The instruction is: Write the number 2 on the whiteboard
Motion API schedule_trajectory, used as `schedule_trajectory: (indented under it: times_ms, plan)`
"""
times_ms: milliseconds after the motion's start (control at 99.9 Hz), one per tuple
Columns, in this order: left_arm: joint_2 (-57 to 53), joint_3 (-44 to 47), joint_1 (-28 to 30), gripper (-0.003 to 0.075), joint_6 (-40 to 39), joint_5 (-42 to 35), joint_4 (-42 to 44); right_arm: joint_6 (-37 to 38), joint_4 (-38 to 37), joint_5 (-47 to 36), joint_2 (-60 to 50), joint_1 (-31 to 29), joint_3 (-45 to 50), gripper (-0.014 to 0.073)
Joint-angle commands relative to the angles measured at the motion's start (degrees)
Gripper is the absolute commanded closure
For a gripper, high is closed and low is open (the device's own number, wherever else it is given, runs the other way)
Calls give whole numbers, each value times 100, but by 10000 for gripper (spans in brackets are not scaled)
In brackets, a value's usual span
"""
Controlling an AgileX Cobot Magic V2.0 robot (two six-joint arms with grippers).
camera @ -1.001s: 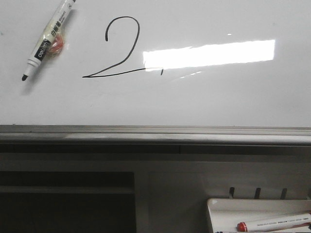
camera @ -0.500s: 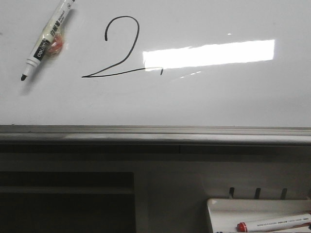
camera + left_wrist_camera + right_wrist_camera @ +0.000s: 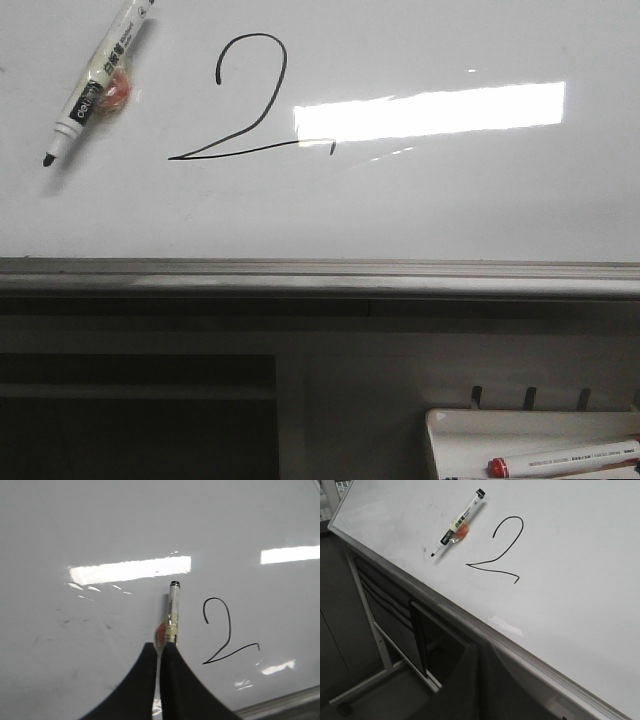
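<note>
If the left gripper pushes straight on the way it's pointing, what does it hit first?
Likely the black marker lying on the whiteboard ahead of the left gripper; its near end only lines up with the fingertips in the left wrist view. They are not touching.

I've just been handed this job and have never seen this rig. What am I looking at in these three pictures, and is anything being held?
This is a two-armed robot, and each arm ends in a two-fingered tool. The front picture looks forward from the robot over the whiteboard. The other two pictures come from a camera on each wrist. The dark wedges low in them are the left tool and the right tool, both with fingers together. A black number 2 is drawn on the board. An uncapped black marker lies beside it. The right wrist picture shows it lying free, so nothing appears to be held. In the front picture's lower right corner, a small tray holds a red-capped marker.
</note>
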Motion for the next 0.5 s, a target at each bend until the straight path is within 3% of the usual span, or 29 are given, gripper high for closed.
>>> schedule_trajectory:
  times_ms: [0, 70, 310, 490]
  plan:
    - [56, -139, 371, 741, 1009, -378, -532, -57, 146, -258, 49, -28, -137, 655]
    - [17, -62, 739, 741, 1522, -420, -854, -57, 146, -258, 49, -28, -137, 655]
    - [-425, 980, 2210, 741, 1523, -432, -1184, -57, 146, -258, 49, -28, -137, 655]
    - [-413, 1738, 2688, 741, 1523, -555, -1332, -57, 146, -258, 49, -28, -137, 655]
